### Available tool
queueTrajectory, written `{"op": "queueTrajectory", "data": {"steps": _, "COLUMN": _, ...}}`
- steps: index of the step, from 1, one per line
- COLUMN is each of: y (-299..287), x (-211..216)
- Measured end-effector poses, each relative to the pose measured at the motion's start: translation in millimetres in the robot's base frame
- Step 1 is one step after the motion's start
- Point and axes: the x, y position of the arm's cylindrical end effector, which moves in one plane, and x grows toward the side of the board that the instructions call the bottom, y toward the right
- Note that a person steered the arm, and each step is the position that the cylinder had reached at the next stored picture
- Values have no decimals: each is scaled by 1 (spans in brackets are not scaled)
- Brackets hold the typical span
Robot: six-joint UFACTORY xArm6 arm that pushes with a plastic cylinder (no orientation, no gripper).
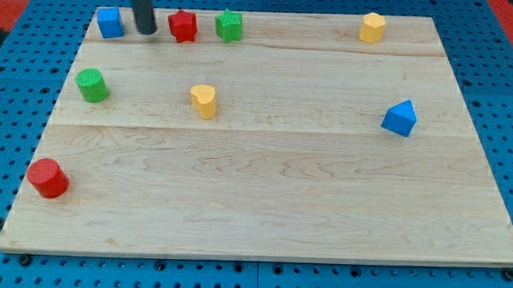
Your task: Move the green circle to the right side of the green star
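The green circle (92,85) sits near the board's left edge, in the upper half. The green star (229,26) sits at the view's top, right of a red star (183,26). My tip (146,30) is at the view's top left, between a blue cube (111,23) and the red star, close to both. It is above and to the right of the green circle, well apart from it.
A yellow block (204,100) lies right of the green circle. A red cylinder (47,178) is at the lower left. A blue triangular block (400,118) is at the right. A yellow hexagon (373,27) is at the top right. The wooden board (272,187) lies on a blue pegboard.
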Motion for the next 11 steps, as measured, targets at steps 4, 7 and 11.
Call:
{"op": "queueTrajectory", "data": {"steps": 4, "y": -35, "x": 117}}
{"op": "queueTrajectory", "data": {"steps": 7, "y": 181, "x": 54}}
{"op": "queueTrajectory", "data": {"steps": 11, "y": 246, "x": -21}}
